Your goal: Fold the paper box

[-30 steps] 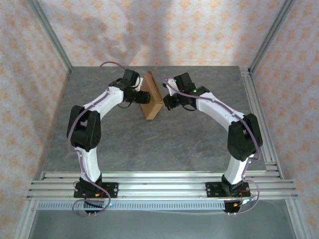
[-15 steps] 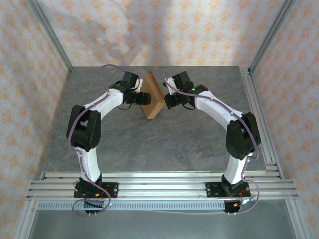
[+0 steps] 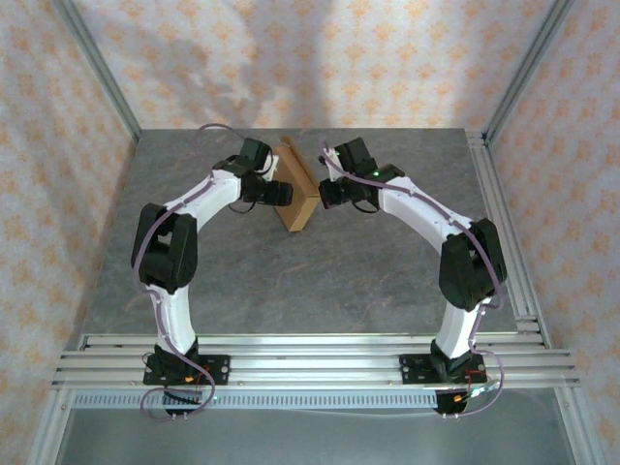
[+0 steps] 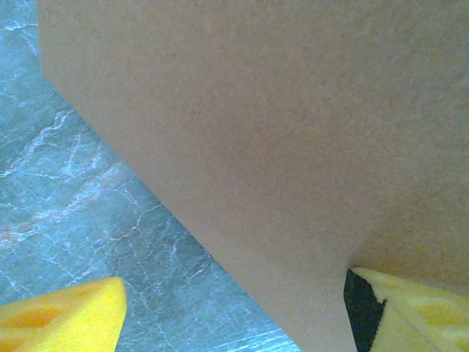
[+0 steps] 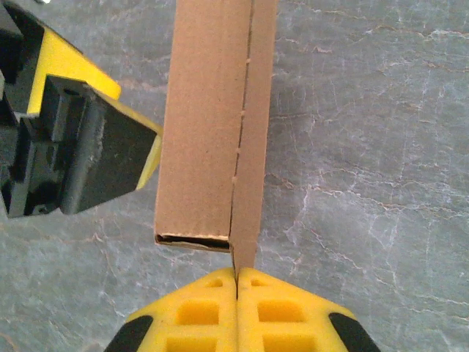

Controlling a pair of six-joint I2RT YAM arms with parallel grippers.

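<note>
The right gripper (image 5: 236,282) is sitting closed, its two yellow fingers pressed together, and it appears to be pinching the near tip of a narrow cardboard strip (image 5: 256,110) that is running into the seam between them. That strip belongs to the plain brown cardboard paper box (image 3: 298,192), partly folded into a slim rectangular shape. The box is standing on edge on the grey marbled table (image 3: 291,281), toward the far middle, between the two arms.

From the right gripper the box is lying straight ahead, with its long axis running directly away from the fingertips. From above, that axis is pointing away from the arm bases and leaning slightly leftward at its far end. The broad faces are facing the arms on either side, and the near end is showing a dark open slot.

The left gripper (image 4: 234,286) is holding its jaws wide open against the opposite broad face. One finger is standing well clear over bare table, and the other is just in front of the box's broad face, so it is clamping nothing.

Both grippers are right at the box. I judge that the coming move turns on the left one pushing sideways across the long axis while the right one is letting go of the strip.
</note>
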